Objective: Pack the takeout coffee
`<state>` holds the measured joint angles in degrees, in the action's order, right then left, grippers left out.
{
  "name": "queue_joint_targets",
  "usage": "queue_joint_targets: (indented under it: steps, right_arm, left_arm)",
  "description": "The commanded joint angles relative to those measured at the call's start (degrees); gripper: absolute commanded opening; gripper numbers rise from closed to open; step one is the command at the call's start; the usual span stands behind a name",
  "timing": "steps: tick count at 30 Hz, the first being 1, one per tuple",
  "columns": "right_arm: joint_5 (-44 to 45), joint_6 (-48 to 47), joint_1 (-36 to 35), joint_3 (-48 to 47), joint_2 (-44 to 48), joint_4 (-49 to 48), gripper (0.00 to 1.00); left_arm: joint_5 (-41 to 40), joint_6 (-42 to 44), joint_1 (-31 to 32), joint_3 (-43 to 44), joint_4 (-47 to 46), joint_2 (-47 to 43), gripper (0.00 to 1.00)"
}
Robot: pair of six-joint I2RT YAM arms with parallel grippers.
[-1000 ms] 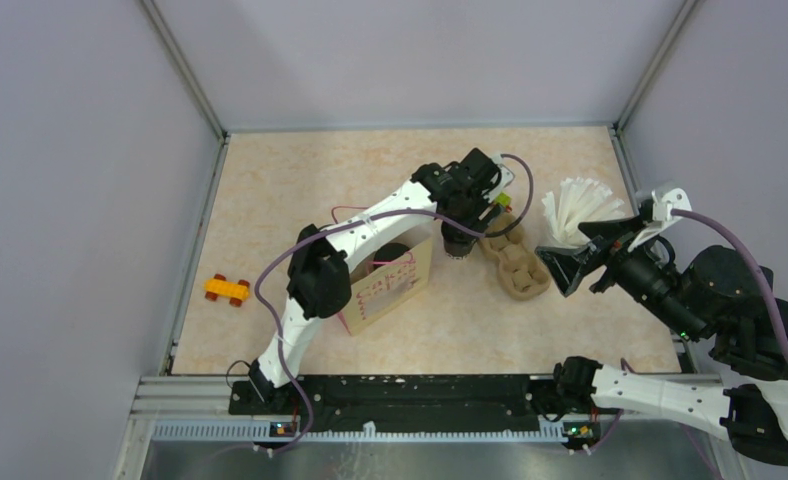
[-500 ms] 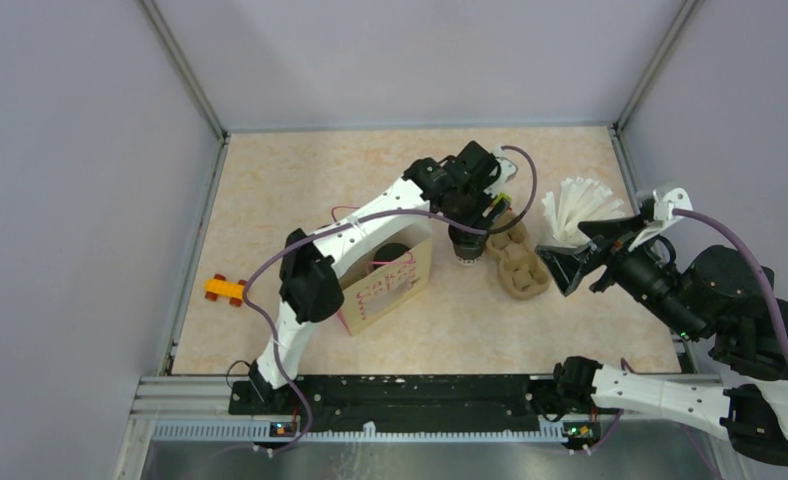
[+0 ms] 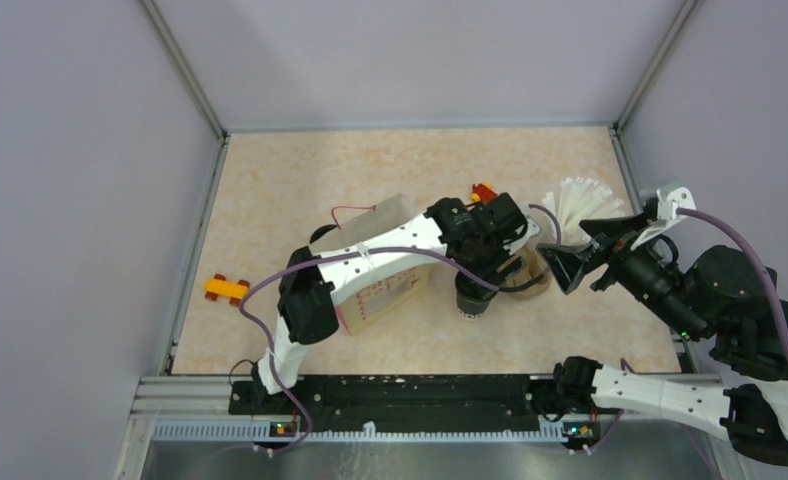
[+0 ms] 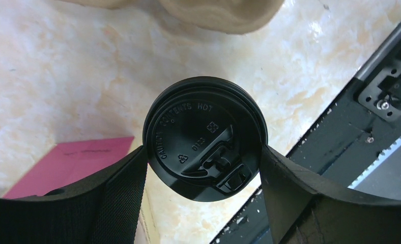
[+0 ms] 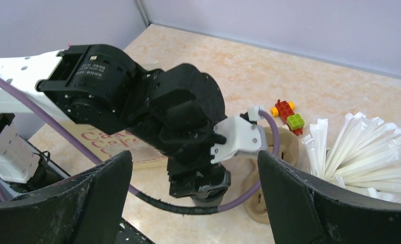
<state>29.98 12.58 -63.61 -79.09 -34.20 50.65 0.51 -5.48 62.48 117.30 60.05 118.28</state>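
A black lidded coffee cup (image 4: 204,137) is being gripped by the left gripper (image 3: 470,296), with its fingers (image 4: 122,178) pressed against opposite sides just under the lid; the cup is being held upright at the near side of the brown pulp cup carrier (image 3: 530,278), between it and the paper bag (image 3: 385,290); whether its base is touching the table cannot be told. The right gripper (image 3: 578,256) is being held wide open with nothing in it, apart from the cup and beside the white straws (image 3: 580,205).

The step is being judged as the moving of the cup to a spot on the table beside the carrier; the cup is best kept vertical, clear of the carrier while being lowered, and released only once seated, since a tilted cup is likely to tip over.

The lid's raised lettering and the evenness of the grip are being shown only by the left wrist view, the lid being hidden under the wrist from above; the red and green toy bricks (image 5: 287,114) behind the carrier are being shown most plainly by the right wrist view; a second cup is being shown clearly by none.
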Motion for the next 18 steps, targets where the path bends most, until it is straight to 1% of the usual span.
queue_joint_targets:
  steps: [1,5,8,10,13,15,18]
  right_arm:
    - [2.28,-1.08,0.36,-1.01,1.00,-2.14,0.91]
    - [3.26,-2.29,0.42,-1.71,1.82,-3.16,0.91]
    - [3.61,-3.01,0.42,-1.91,2.43,-3.91,0.91]
    - [3.84,-3.07,0.39,-2.17,2.60,-3.79,0.91]
    - [4.22,-2.83,0.38,-2.67,2.57,-2.84,0.91]
    - [4.38,-2.61,0.35,-2.86,2.63,-2.40,0.91]
    - [4.74,-2.55,0.41,-2.81,2.80,-1.97,0.91]
  left_arm:
    - [0.01,-2.40,2.21,-1.55,1.00,-3.02,0.68]
    - [-3.17,-3.60,3.96,-4.30,0.49,-3.36,0.68]
    - [-4.60,-4.09,5.16,-10.02,-4.11,-5.82,0.69]
    - [-5.21,-4.39,5.57,-13.29,-7.08,-7.11,0.71]
    - [-4.78,-4.71,5.71,-13.34,-5.73,-6.79,0.80]
    - [-4.93,-4.90,5.82,-11.09,-2.83,-5.89,0.89]
    - [-5.97,-5.07,5.90,-6.03,2.61,-4.45,0.99]
